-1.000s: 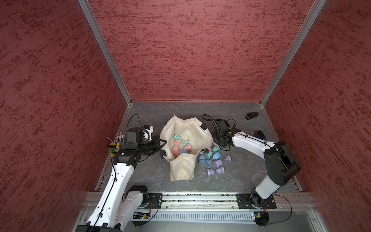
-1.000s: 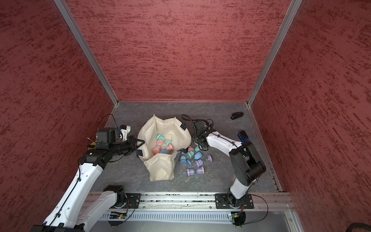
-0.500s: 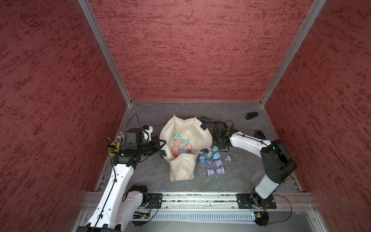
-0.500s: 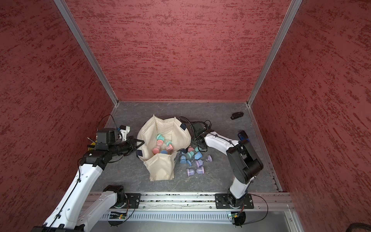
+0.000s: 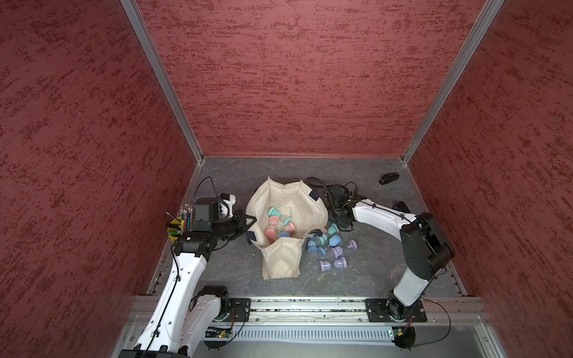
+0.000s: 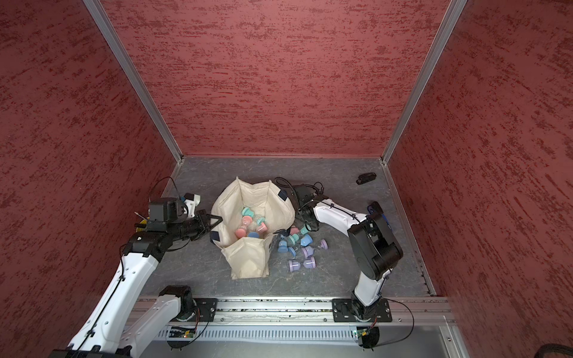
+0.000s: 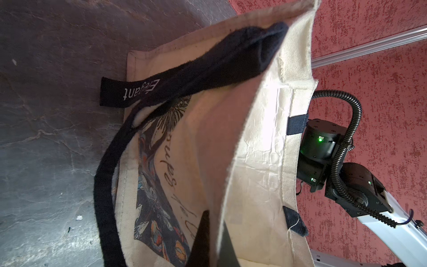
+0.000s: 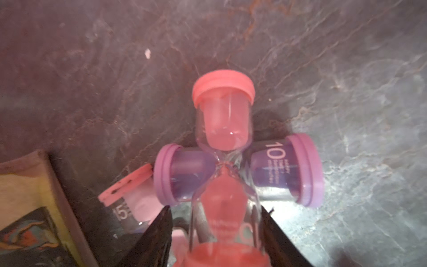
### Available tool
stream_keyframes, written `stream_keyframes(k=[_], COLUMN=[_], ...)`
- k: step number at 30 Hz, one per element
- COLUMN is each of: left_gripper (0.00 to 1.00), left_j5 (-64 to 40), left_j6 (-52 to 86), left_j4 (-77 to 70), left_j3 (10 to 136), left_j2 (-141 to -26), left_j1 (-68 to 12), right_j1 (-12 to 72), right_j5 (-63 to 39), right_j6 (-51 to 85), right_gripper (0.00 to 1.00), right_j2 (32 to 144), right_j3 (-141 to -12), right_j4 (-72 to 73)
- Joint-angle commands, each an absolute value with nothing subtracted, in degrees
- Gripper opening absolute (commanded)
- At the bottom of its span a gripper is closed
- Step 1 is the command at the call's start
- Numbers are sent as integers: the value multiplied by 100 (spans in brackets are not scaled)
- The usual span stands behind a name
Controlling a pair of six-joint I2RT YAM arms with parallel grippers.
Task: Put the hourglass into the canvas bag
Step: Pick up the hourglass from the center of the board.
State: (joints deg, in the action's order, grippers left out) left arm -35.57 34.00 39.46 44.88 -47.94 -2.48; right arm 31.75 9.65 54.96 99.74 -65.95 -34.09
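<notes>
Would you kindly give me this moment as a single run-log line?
left gripper: shut on rim of canvas bag | right gripper: open, straddling pink hourglass lying across purple hourglass | step: pickup, not yet bagged

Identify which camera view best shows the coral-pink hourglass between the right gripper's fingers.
The right wrist view: the coral-pink hourglass fills the frame between the right gripper's fingers, across a purple hourglass. In both top views it is a tiny pink speck; the left wrist view misses it.

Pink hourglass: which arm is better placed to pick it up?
Right: the right pincer straddles the pink hourglass, jaws apart. The left pincer is shut on the rim of the canvas bag, holding it open.
</notes>
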Motion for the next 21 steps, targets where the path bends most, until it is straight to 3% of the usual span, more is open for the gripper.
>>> stream_keyframes(k=[1, 21], left_gripper=[0, 0], left_j5=[-3642, -3683], left_j6=[3317, 3283], left_j4=[3876, 3911], left_j3=[4500, 4500], left_j2=[-4690, -4676], left_j1=[-184, -114], right_j1=[3195, 3111], right_j5=[1248, 1290], right_j6=[5459, 5425], right_gripper=[59, 54], right_j2=[9853, 9998], right_j3=[-6728, -6614], right_j4=[-3612, -3499])
